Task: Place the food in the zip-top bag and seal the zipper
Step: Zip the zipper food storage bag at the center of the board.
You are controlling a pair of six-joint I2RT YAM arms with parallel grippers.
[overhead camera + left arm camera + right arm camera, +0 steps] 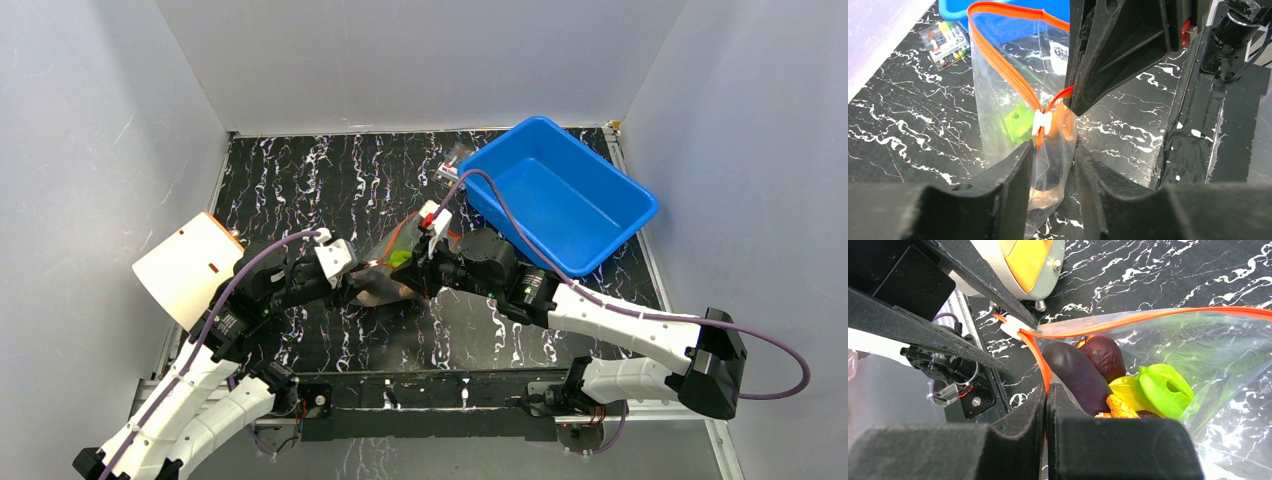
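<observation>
The clear zip-top bag (1013, 100) stands up off the table with its mouth wide apart. Its red-orange zipper (998, 60) ends at a white slider (1042, 122). Inside lies the food: a dark eggplant (1075, 375), a purple ball (1105, 356), a green piece (1163, 390), a yellow piece (1124, 390) and an orange-beige piece (1120, 407). My right gripper (1046, 390) is shut on the bag's zipper edge just behind the slider. My left gripper (1053, 152) straddles the bag's end below the slider, jaws apart with plastic between them. From above, the two grippers (352, 282) (425, 272) flank the bag (395, 262).
A blue bin (560, 190) sits at the back right, turned at an angle. A small clear packet of colourful sticks (945, 42) lies near the bin's left corner. A white and orange object (185, 265) stands at the table's left edge beside the left arm.
</observation>
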